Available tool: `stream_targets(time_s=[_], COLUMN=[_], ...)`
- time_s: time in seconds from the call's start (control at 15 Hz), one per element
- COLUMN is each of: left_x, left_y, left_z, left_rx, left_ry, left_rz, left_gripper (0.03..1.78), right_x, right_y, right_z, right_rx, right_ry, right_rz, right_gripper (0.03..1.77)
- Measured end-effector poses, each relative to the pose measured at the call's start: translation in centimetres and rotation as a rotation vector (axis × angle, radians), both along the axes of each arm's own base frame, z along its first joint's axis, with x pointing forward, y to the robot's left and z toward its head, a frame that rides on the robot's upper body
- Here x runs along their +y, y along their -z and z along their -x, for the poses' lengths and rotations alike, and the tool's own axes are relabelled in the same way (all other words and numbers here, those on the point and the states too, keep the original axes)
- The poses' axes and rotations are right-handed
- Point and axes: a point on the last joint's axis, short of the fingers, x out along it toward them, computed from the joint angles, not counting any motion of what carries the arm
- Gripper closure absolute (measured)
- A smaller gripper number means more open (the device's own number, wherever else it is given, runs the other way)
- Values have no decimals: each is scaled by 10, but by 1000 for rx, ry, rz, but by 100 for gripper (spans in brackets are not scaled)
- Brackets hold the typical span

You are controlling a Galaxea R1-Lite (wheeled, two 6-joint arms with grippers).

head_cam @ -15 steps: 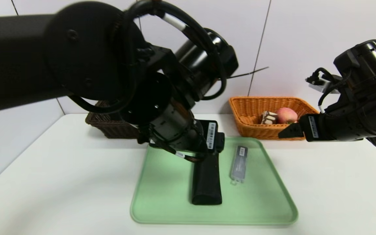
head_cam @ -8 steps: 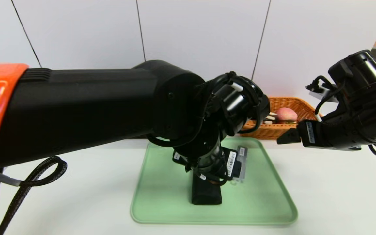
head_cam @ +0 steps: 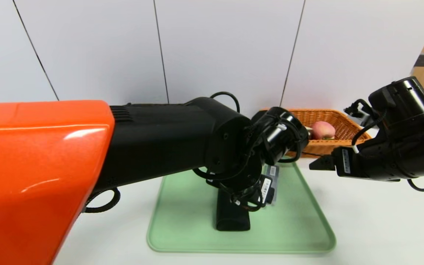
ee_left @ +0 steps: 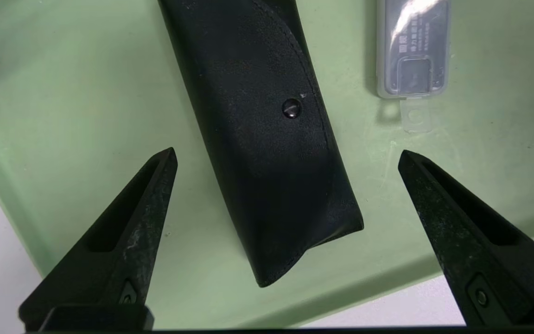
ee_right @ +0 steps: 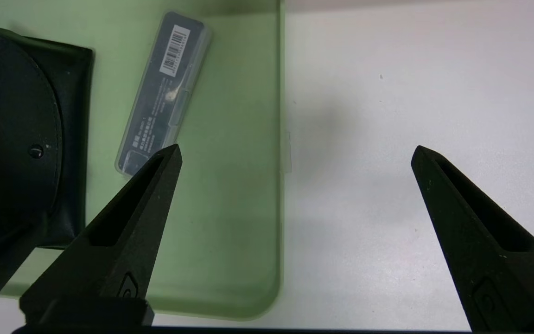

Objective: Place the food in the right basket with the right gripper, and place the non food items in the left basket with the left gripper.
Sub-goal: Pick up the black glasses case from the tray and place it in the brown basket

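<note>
Above the green tray (head_cam: 289, 235), left end effector (ee_left: 288, 157) open, nothing gripped, fingers spread wide around the black pouch (ee_left: 267, 139). Pouch lies flat on tray, room between it and both fingers. Grey clear case (ee_right: 162, 93) on tray, right of pouch, apart from it, well inside the tray's right rim. Right end effector (ee_right: 297, 148) open, nothing gripped, parked over the tray's right edge and counter (head_cam: 374, 221). Peach (head_cam: 323, 130) in orange basket (head_cam: 337, 147), far right, near the far tray edge. Materials: smooth leather-like pouch, stitched curved flap, round snap; hard rectangular plastic case, barcode label; woven wicker basket; tray has rounded corners, raised rim.
</note>
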Motion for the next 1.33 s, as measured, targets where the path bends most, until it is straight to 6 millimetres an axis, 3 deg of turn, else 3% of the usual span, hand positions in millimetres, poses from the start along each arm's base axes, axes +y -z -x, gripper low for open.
stream_targets(time_s=[0.53,1.13,1.2,1.33], left_x=[0,-9,-8,-8], left_y=[22,45,46,48], left_z=[-25,-35,-36,-37], left_rx=[1,11,13,17], left_ry=[-26,-35,-39,-43], left_rz=[-29,-40,-41,-41], left_gripper=[12,12,15,51], right_x=[-1,-2,-2,-2], right_y=[-6,-9,-9,-10], right_z=[6,5,5,5], right_rx=[-24,-41,-42,-42], right_ry=[-5,-1,-1,0], right_rz=[-3,0,0,0], right_gripper=[9,9,9,9])
